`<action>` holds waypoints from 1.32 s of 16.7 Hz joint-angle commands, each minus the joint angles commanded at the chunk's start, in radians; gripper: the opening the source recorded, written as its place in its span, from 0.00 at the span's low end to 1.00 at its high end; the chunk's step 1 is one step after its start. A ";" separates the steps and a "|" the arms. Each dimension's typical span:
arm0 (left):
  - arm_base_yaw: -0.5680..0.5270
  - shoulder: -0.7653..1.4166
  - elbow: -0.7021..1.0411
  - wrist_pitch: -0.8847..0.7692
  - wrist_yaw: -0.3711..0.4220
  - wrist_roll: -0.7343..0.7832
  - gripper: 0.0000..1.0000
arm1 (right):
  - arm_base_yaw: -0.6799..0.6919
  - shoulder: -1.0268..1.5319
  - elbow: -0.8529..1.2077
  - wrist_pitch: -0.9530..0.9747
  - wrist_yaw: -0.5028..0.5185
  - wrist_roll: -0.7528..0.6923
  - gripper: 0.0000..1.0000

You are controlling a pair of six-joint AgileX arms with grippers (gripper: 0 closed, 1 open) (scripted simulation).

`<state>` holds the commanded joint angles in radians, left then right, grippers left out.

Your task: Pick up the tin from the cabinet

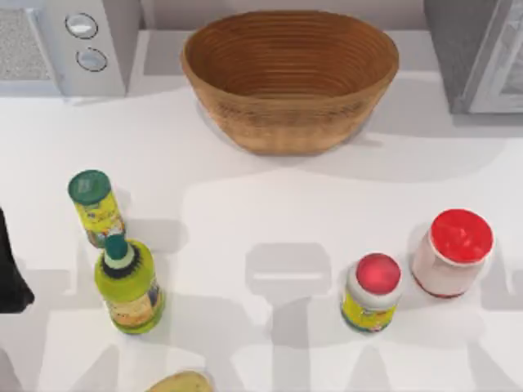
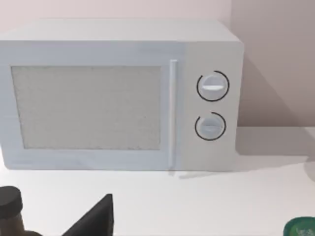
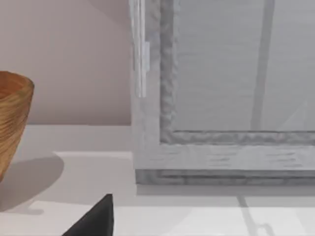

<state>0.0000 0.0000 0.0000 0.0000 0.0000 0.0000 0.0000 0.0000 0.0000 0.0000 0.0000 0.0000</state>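
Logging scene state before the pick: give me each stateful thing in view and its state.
cabinet: door shut
microwave: door shut
basket: upright, empty
green-lidded tin: upright, lid on
green bottle: upright, capped
red-capped yellow jar: upright, capped
red-lidded white jar: upright, lid on
left arm: parked at table's left edge

On the bench (image 1: 286,220) the basket (image 1: 290,77) sits far and central. The microwave (image 1: 69,45) stands at the far left corner, the cabinet (image 1: 478,53) at the far right — basket between them. Near left, a can (image 1: 96,206) stands just behind a bottle (image 1: 128,282), the two almost touching. Near right, a small jar (image 1: 372,291) stands just left of a larger jar (image 1: 452,251). At the near edge, right of the bottle, lies a rounded object (image 1: 180,381) — partly cut off.
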 joint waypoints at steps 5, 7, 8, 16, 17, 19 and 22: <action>0.000 0.000 0.000 0.000 0.000 0.000 1.00 | 0.007 0.051 0.061 -0.015 0.008 -0.001 1.00; 0.000 0.000 0.000 0.000 0.000 0.000 1.00 | 0.016 0.129 0.155 -0.042 0.020 -0.003 1.00; 0.000 0.000 0.000 0.000 0.000 0.000 1.00 | 0.023 0.177 0.217 -0.058 0.027 -0.003 1.00; 0.000 0.000 0.000 0.000 0.000 0.000 1.00 | 0.090 0.674 0.870 -0.217 0.101 0.008 1.00; 0.000 0.000 0.000 0.000 0.000 0.000 1.00 | 0.100 0.739 0.957 -0.236 0.111 0.009 1.00; 0.000 0.000 0.000 0.000 0.000 0.000 1.00 | 0.119 0.866 1.125 -0.275 0.129 0.011 1.00; 0.000 0.000 0.000 0.000 0.000 0.000 1.00 | 0.144 1.040 1.356 -0.330 0.154 0.012 1.00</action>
<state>0.0000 0.0000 0.0000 0.0000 0.0000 0.0000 0.1438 1.0403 1.3560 -0.3300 0.1539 0.0119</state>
